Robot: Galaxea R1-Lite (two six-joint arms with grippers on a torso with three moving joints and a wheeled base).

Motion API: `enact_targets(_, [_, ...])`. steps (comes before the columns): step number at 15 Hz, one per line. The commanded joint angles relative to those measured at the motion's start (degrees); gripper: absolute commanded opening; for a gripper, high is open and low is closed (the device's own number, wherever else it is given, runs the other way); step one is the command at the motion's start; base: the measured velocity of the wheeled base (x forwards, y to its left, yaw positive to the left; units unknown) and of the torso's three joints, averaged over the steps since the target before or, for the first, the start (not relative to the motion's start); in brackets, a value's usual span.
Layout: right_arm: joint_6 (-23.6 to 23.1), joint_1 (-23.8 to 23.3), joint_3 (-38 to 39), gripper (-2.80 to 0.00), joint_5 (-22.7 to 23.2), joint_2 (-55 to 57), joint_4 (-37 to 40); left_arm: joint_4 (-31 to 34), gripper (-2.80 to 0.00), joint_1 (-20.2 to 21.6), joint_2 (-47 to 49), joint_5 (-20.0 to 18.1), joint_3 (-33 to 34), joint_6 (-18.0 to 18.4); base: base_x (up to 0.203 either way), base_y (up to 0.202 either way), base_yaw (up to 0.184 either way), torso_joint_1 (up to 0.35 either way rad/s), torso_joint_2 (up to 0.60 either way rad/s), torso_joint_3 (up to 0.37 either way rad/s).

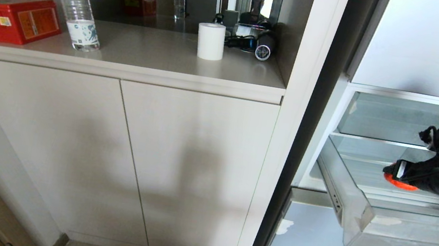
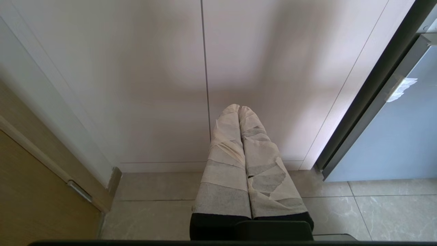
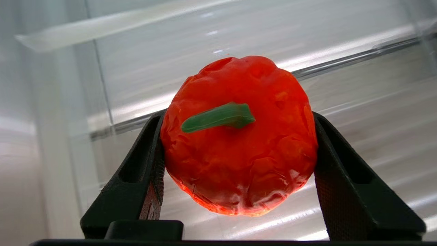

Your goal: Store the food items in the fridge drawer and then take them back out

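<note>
The fridge stands open at the right of the head view, beside a pale cabinet whose counter carries a red box, a water bottle and a paper roll; from the fridge the fridge drawer is slid out, wide, shallow and clear, its frosted front lip toward the robot; the right arm reaches in over it from the right, and the right gripper hangs above the drawer's ribbed floor, roughly mid-depth and well inside the side walls; the food item, an orange-red wrinkled round fruit with a green stem, sits squarely between the two black fingers, which stand fairly wide apart and press on its opposite flanks, so the pincer is holding it; the stem faces back toward the wrist camera and the fruit is near enough round that no long axis matters; the deciding relation is vertical, I judge: the fruit appears clear of the drawer floor directly beneath it, though how much gap remains I cannot tell, so the coming move looks like a lowering and a release; the left gripper is parked low in front of the cabinet doors, its taped fingers pressed together and empty, far from the drawer.
</note>
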Motion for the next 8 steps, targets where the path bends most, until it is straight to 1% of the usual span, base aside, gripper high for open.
enact_targets(1, [0.07,-0.31,-0.79,-2.80,0.07,2.28,-0.09,0.04,-2.80,0.00,-0.02,0.08,0.01,0.00,0.000,0.000,0.000,0.000,0.00,0.000])
enact_targets(8, [-0.01,-0.33,-2.35,-2.80,1.22,5.01,-0.08,0.04,-2.80,0.00,-0.02,0.00,0.01,0.00,0.000,0.000,0.000,0.000,0.00,0.000])
